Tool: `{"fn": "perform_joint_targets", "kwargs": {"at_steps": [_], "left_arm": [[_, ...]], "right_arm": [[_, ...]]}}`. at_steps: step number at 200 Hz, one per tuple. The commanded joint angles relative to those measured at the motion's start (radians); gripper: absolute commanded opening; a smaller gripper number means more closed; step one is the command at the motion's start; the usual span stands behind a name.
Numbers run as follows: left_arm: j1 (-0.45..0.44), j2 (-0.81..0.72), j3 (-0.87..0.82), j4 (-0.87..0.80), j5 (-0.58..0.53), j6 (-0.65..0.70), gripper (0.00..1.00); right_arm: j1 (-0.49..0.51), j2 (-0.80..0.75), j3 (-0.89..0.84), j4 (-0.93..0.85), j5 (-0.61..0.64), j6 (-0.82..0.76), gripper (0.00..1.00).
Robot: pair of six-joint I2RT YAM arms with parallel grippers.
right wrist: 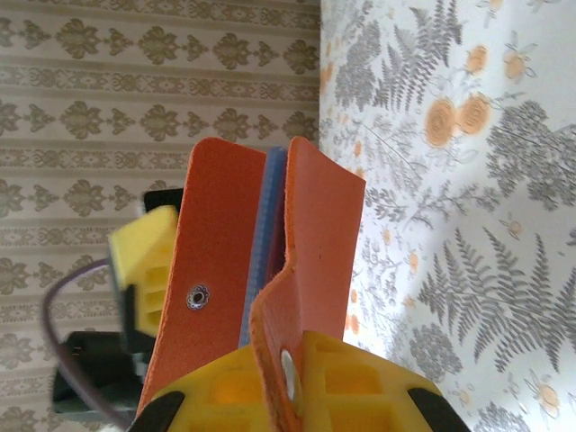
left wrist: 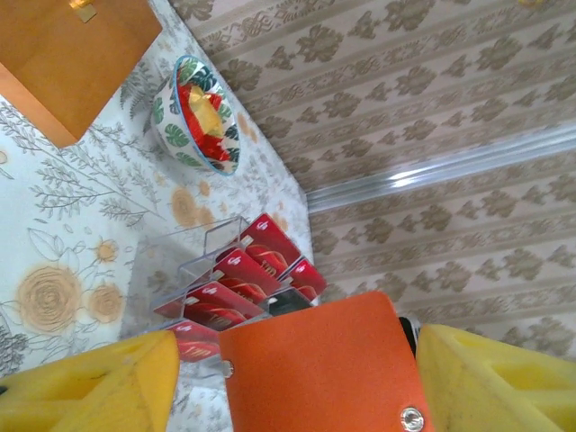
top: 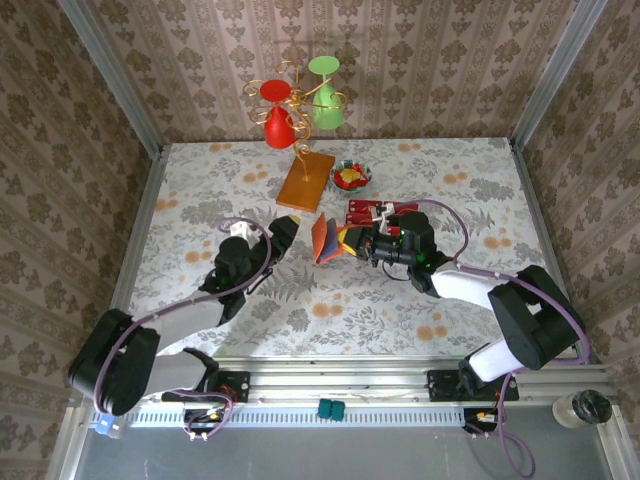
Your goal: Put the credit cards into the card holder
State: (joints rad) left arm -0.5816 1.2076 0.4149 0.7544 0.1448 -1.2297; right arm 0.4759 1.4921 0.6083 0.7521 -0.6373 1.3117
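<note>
Two yellow pads of the right gripper (right wrist: 288, 364) are clenching one flap of the card holder (right wrist: 319, 225), holding it upright. Opposite, the left gripper (left wrist: 297, 364) is hanging released, jaws short of the other cover. Beyond those jaws, credit cards (left wrist: 241, 270) are waiting in a clear rack (left wrist: 202, 243); likely best is pinching one by its edge, with the pocket gaping.

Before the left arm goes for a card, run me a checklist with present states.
1. Right gripper shut on a holder flap: ok.
2. Holder spread open, blue pocket showing: ok.
3. Left gripper open, clear of the holder: ok.
4. Card in the left gripper: not ok, none there.
5. Cards ready to pick: ok, sitting in the clear stand.
6. Pocket free for a card: cannot tell.
</note>
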Motion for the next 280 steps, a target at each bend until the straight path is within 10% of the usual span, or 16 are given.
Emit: {"fn": "perform_joint_targets", "kwargs": {"at_steps": [1, 114, 280], "left_arm": [[-0.002, -0.063, 0.142, -0.346, 0.035, 0.207, 0.71], [-0.175, 0.149, 0.556, -1.061, -0.076, 0.703, 0.76], [-0.193, 0.116, 0.282, -1.007, -0.201, 0.692, 0.74]], "right_arm": [[0.004, -0.027, -0.024, 0.018, -0.026, -0.026, 0.00], [0.012, 0.021, -0.075, 0.088, -0.013, -0.011, 0.00], [0.088, 0.232, -0.231, 0.380, 0.105, 0.021, 0.00]]}}
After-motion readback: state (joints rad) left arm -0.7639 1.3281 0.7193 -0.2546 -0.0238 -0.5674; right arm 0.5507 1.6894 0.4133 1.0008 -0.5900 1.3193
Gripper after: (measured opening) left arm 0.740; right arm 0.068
